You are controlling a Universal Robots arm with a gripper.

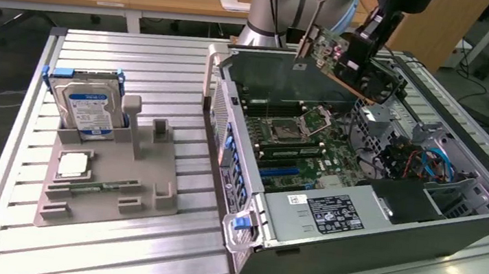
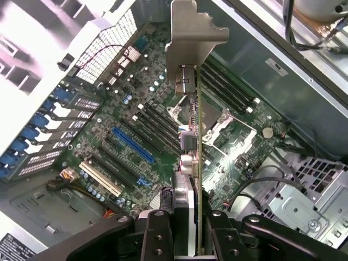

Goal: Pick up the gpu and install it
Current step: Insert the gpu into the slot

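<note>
The gpu (image 1: 356,65) hangs tilted over the far end of the open case (image 1: 382,229), clear of the motherboard (image 2: 109,136) — held on edge, probably so it can meet a slot. The gripper (image 2: 187,225) is clenched on it — jaws pinching both faces.

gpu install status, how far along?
Done: gpu is picked up and in the air over the open case. In hand: gripper clamps it edge-on above the motherboard. Left: not seated yet; the blue slot is bare.
</note>
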